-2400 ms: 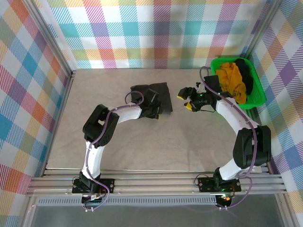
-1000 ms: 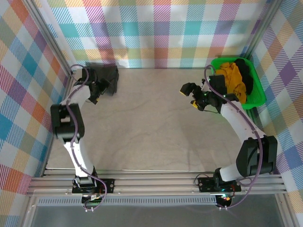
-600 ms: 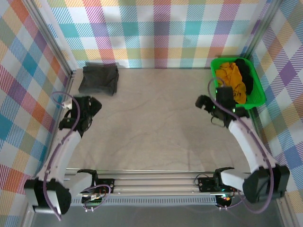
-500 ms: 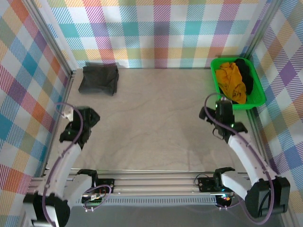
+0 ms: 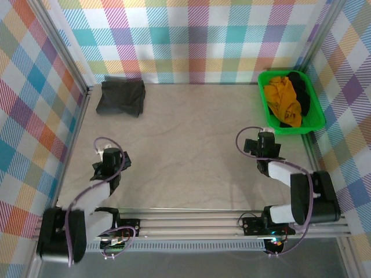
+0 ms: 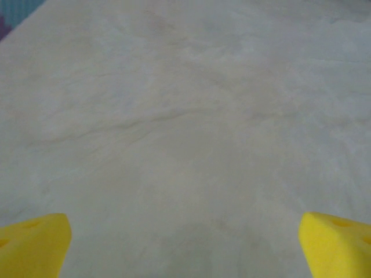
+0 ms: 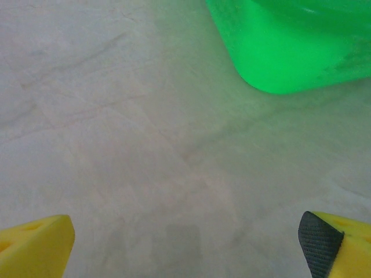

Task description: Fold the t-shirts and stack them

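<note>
Left gripper (image 5: 110, 160) and right gripper (image 5: 259, 143) are both empty, jaws wide apart. Unfolded t-shirts (image 5: 282, 99) lie in the green basket (image 5: 293, 131), just beyond the right gripper. Right arm is much nearer.

Both arms are the same build: white link shells, black joint housings, black base plates bolted to the aluminium rail (image 5: 191, 223). The left arm (image 5: 87, 197) is mounted left of the rail's centre, the right arm (image 5: 287, 172) right of it. A lilac-grey cable (image 5: 240, 136) loops outside each arm, from the rail up to the wrist. The left gripper (image 5: 110, 161) and right gripper (image 5: 259, 145) have black bodies. Fingers (image 6: 32, 243) are yellow wedges. One right finger has a black textured pad (image 7: 319, 240).
</note>
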You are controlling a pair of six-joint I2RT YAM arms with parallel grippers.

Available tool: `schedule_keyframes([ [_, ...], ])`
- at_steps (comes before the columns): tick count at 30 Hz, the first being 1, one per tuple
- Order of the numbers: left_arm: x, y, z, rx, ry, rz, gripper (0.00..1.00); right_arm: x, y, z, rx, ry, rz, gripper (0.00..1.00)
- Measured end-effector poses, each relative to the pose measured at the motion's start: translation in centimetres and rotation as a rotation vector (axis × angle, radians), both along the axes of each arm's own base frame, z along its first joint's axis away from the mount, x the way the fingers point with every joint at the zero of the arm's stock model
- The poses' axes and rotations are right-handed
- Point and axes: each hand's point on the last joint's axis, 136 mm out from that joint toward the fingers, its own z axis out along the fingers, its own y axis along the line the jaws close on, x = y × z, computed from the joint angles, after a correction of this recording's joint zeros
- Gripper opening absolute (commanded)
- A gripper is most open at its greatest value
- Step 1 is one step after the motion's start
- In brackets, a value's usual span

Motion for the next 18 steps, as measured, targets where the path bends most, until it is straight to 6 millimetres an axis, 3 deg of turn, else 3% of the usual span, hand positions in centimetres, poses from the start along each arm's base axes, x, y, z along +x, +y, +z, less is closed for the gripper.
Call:
schedule_keyframes([
  [4,4.5,-0.4,-0.3,-0.007,-0.054,-0.043,1.00,2.9,0.0,0.1,0.007,-0.043,0.030,1.00],
  [7,7.1,-1.1,0.3,0.000,-0.124,-0.098,1.00,3.8,0.2,1.1,0.020,-0.107,0.054,1.00],
  [10,7.9,-1.9,0.6,0.018,-0.210,-0.145,1.00,3.1,0.7,1.8,0.031,-0.192,0.093,1.00],
  [13,7.6,-2.2,-0.3,0.028,-0.192,-0.165,1.00,1.9,1.3,1.0,0.036,-0.231,0.135,1.00],
  [15,8.3,-2.6,-0.1,0.040,-0.193,-0.186,1.00,1.8,1.6,-0.3,0.044,-0.189,0.154,1.00],
  [18,9.3,-3.2,1.1,0.048,-0.225,-0.206,1.00,2.6,1.5,0.5,0.055,-0.214,0.162,1.00],
])
